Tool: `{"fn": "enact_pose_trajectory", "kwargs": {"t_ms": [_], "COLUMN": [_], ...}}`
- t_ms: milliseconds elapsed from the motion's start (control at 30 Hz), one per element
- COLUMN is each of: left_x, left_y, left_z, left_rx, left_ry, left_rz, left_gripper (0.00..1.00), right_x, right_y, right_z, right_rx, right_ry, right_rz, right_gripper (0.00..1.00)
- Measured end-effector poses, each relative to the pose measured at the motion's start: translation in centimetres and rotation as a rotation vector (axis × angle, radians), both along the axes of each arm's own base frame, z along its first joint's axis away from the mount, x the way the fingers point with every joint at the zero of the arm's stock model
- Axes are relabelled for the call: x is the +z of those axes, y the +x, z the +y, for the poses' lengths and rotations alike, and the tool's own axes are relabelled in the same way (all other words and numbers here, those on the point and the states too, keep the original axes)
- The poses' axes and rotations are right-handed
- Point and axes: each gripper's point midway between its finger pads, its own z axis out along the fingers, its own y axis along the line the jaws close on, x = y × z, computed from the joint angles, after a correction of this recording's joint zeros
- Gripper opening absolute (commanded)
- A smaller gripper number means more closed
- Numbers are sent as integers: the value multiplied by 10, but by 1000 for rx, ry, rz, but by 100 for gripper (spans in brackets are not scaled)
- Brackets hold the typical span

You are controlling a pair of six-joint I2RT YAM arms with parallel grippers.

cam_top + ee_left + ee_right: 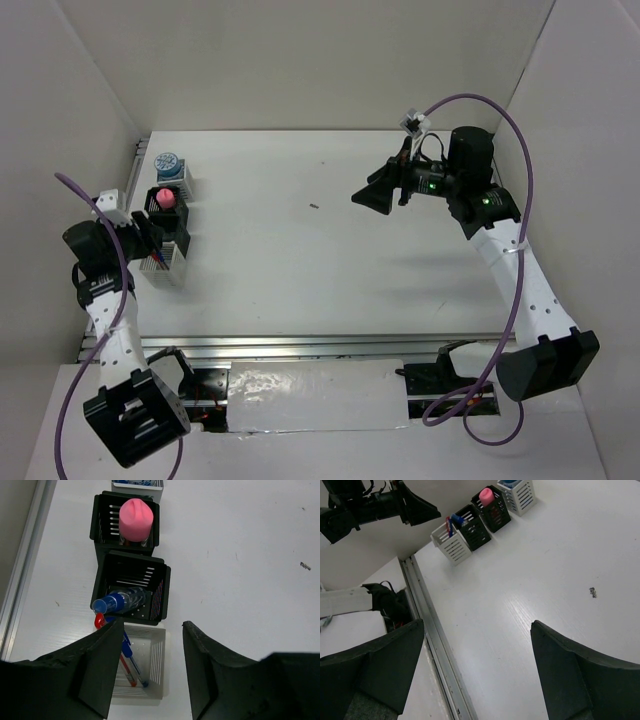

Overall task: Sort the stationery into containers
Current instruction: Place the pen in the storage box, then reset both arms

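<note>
My left gripper (152,625) hangs open and empty over the near end of the row of containers. Right below it stands a white slotted box (156,667) holding a blue pen (131,662) and a red pen (125,674). Behind it a black mesh box (161,587) holds a blue-capped clear bottle (120,601). The following black box (99,525) holds a thing with a rounded pink cap (136,519). The far white box (186,180) carries a round blue-white tin (168,163). My right gripper (477,625) is open and empty, high over the bare table at the far right (375,195).
A small dark speck (314,207) lies on the white table near the middle. A metal rail (25,565) runs along the left edge beside the boxes, and another rail (300,345) crosses the near edge. White walls enclose the back and sides.
</note>
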Motion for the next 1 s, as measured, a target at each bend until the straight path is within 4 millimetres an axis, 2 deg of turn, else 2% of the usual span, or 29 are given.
{"fn": "enact_pose_trajectory", "kwargs": {"t_ms": [100,167,233,267,300,333,400,467,533,600,667,700,767,833,933,1000], "left_x": [2,14,41,62,81,103,136,148,142,122,96,81,54,33,9,-2], "left_y": [-1,0,8,15,23,32,50,62,65,59,49,46,45,49,57,65], "left_z": [-1,-1,2,2,1,-1,-23,-65,-129,-192,-240,-256,-274,-281,-281,-274], "left_rx": [-1,-8,-28,-51,-76,-111,-210,-345,-514,-682,-799,-827,-834,-812,-768,-725], "left_ry": [-5,-8,6,20,42,72,122,174,220,261,285,298,320,328,290,236], "left_rz": [10,14,2,-12,-24,-44,-77,-81,-51,5,80,123,209,277,357,399], "left_gripper": [71,76,83,94,99,99,99,99,99,99,99,99,99,99,99,99], "right_x": [0,0,-2,-4,-7,-9,-14,-19,-28,-35,-45,-49,-60,-67,-81,-100], "right_y": [0,1,1,3,5,9,20,30,40,53,66,71,77,81,80,76], "right_z": [0,-2,-7,-12,-18,-25,-41,-58,-76,-96,-117,-126,-144,-158,-172,-180], "right_rx": [-1,-10,-33,-53,-82,-111,-187,-257,-327,-403,-490,-525,-600,-655,-700,-719], "right_ry": [0,1,5,6,7,5,-4,-13,-29,-52,-91,-111,-164,-216,-263,-293], "right_rz": [1,4,14,24,37,45,62,90,131,163,182,185,189,179,179,208], "right_gripper": [94,94,94,94,94,95,95,96,97,97,98,99,100,100,100,100]}}
